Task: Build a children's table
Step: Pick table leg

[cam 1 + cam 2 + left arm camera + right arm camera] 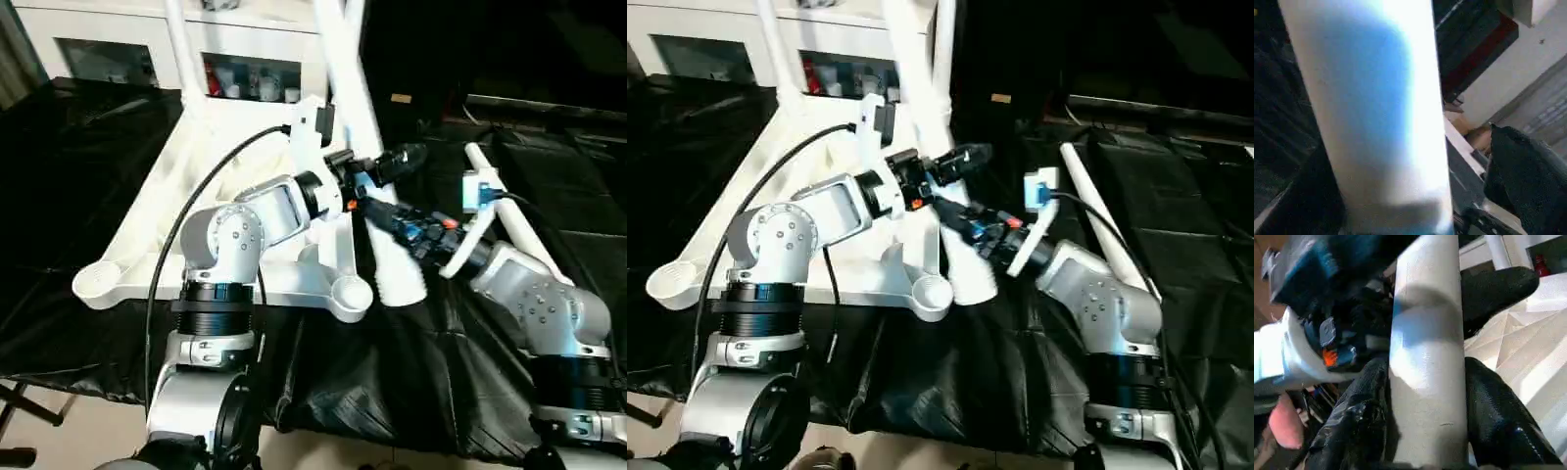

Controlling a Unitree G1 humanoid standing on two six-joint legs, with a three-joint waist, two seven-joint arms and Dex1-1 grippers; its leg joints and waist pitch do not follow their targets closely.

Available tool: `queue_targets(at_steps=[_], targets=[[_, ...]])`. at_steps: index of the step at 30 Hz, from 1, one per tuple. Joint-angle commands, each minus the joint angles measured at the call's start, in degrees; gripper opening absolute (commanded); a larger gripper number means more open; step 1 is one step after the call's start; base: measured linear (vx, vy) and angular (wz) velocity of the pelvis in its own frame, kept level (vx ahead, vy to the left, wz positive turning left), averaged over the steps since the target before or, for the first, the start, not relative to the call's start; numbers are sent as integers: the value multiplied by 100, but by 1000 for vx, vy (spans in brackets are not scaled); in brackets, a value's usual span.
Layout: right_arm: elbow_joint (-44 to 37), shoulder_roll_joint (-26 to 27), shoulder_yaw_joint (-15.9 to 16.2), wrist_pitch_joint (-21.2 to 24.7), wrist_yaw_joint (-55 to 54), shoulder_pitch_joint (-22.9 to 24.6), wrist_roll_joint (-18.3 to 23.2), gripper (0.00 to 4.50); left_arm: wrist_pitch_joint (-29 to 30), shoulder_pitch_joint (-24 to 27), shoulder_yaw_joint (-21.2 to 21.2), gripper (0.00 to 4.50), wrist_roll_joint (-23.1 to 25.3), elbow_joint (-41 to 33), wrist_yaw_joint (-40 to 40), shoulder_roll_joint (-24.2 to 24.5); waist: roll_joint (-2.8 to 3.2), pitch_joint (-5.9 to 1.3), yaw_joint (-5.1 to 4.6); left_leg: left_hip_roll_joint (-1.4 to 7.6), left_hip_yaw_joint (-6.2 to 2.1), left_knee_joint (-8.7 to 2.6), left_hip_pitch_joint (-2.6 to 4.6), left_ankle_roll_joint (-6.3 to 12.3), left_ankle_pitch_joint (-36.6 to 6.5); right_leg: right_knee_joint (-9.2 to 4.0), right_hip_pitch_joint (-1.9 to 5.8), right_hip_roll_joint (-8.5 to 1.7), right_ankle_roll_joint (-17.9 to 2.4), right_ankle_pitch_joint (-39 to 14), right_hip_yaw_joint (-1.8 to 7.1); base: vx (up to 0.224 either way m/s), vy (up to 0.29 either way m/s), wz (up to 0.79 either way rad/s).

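**Table top upside down, both grippers at one leg**

The table top [147,235] lies ribbed side up on a black sheet [411,382], spreading from the upper middle of the left eye view down to its lower left. Two round corner sockets face the camera: one at the left edge [98,281], one just below the middle of the frame [351,292]. Two white legs stand in the far corners and run out of the top of the frame, one at upper left [181,49], one just right of centre top [345,69].

A third leg [392,264] slants through the middle of that view, its open lower end just right of the near socket and held up above the sheet. The right gripper [1425,396] is clamped on this leg: in the right wrist view a black finger [1498,416] presses on each side of the tube. The left gripper [387,166] sits at the same leg higher up, in the centre of the head view. Its jaws stand wide apart; in the left wrist view the tube [1376,112] fills the left half, with one black finger [1528,176] at lower right well clear of it.

A fourth leg [514,220] lies loose on the sheet at the right, slanting from upper left to lower right behind the right arm.

A white cabinet [235,59] with glass doors stands along the top left
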Motion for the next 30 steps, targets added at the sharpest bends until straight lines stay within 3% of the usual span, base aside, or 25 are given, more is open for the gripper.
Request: queue_targets(at_steps=[1, 3, 4, 5, 6, 7, 8, 9, 12, 14, 16, 17, 19, 23, 24, 25, 28, 30], targets=[[-170, 60, 314, -312, -326, 4, -389, 181, -114, -49, 138, 416, 188, 141, 462, -49, -16, -456, 8, 84, -85, -379, 98, 19, -973, -463, 262, -204, -977, -1243, 130, 0, 0, 0], [-151, 89, 414, -434, -479, -28, -576, 181, -205, -76, 197, 410, 276, 188, 663, -70, -24, -462, 14, 80, -86, -381, 109, -4, -1042, -459, 269, -209, -976, -1256, 127, 0, 0, 0], [-165, 138, 550, -604, -706, -45, -830, 181, -353, -113, 275, 380, 412, 268, 976, -110, 9, -464, 15, 80, -91, -384, 109, -34, -1081, -469, 266, -205, -946, -1263, 132, 0, 0, 0], [-165, 138, 550, -604, -706, -45, -830, 181, -353, -113, 275, 371, 412, 268, 976, -110, -1, -462, 8, 74, -88, -385, 110, -46, -1113, -471, 266, -203, -930, -1261, 130, 0, 0, 0], [-262, 291, 837, -811, -1174, -57, -1265, 181, -642, -128, 396, 367, 618, 320, 1528, -225, 79, -479, 31, 90, -112, -387, 119, -81, -1084, -443, 267, -214, -945, -1154, 131, 0, 0, 0], [-307, 367, 947, -901, -1382, -58, -1444, 181, -738, -130, 451, 362, 694, 330, 1761, -280, 44, -465, -11, 84, -112, -395, 104, -123, -1100, -452, 266, -187, -925, -1029, 124, 0, 0, 0], [-391, 482, 1099, -1032, -1608, -49, -1650, 181, -839, -126, 503, 362, 793, 331, 2039, -345, 68, -476, -4, 82, -116, -395, 118, -131, -1162, -439, 271, -198, -937, -1027, 122, 0, 0, 0], [-461, 579, 1165, -1057, -1787, -52, -1751, 181, -878, -112, 522, 335, 828, 304, 2197, -392, 68, -476, -4, 82, -116, -395, 118, -131, -1162, -439, 271, -198, -937, -1027, 122, 0, 0, 0], [-583, 688, 1266, -1073, -1929, -39, -1835, 181, -918, -90, 614, 323, 787, 268, 2382, -499, 86, -469, -16, 74, -112, -408, 121, -152, -1262, -437, 260, -181, -943, -998, 126, 0, 0, 0], [-713, 870, 1400, -1133, -2235, -51, -2003, 181, -977, -42, 731, 303, 710, 251, 2582, -646, 187, -471, -16, 80, -116, -404, 149, -203, -1318, -433, 229, -174, -965, -901, 135, 0, 0, 0], [-793, 980, 1483, -1154, -2421, -62, -2085, 181, -1000, -24, 788, 284, 636, 268, 2679, -757, 138, -468, -43, 68, -114, -413, 120, -214, -1294, -417, 256, -162, -985, -741, 130, 0, 0, 0], [-818, 1006, 1506, -1148, -2451, -67, -2090, 181, -1009, -31, 794, 284, 619, 286, 2699, -783, 146, -469, -43, 67, -115, -412, 125, -218, -1335, -420, 255, -169, -967, -801, 131, 0, 0, 0], [-841, 1019, 1523, -1150, -2484, -89, -2108, 181, -1035, -53, 826, 247, 592, 324, 2747, -821, 148, -466, -46, 65, -114, -414, 130, -223, -1412, -434, 256, -168, -921, -885, 133, 0, 0, 0], [-819, 1035, 1521, -1226, -2588, -143, -2223, 181, -1097, -69, 839, 235, 522, 331, 2779, -858, 152, -459, -51, 63, -117, -421, 120, -257, -1463, -446, 249, -171, -864, -962, 134, 0, 0, 0], [-768, 1116, 1345, -1186, -2616, -187, -2065, 237, -1065, -59, 685, 219, 443, 271, 2499, -754, 154, -459, -52, 62, -119, -423, 121, -261, -1482, -446, 247, -171, -862, -975, 134, 0, 0, 0], [-725, 1227, 1107, -1097, -2605, -206, -1778, 251, -1042, -58, 529, 201, 369, 239, 2214, -636, 143, -459, -48, 62, -115, -428, 131, -228, -1521, -458, 244, -181, -846, -1049, 135, 0, 0, 0], [-551, 1066, 988, -1083, -2413, -230, -1687, 268, -1044, -17, 195, 196, 339, 177, 1592, -330, 84, -467, -39, 74, -105, -420, 130, -185, -1379, -439, 242, -176, -841, -917, 139, 0, 0, 0], [-461, 950, 927, -968, -2196, -240, -1555, 281, -1036, 16, 54, 189, 300, 142, 1263, -157, 113, -464, -21, 79, -105, -419, 130, -194, -1326, -429, 243, -179, -862, -890, 141, 0, 0, 0]])
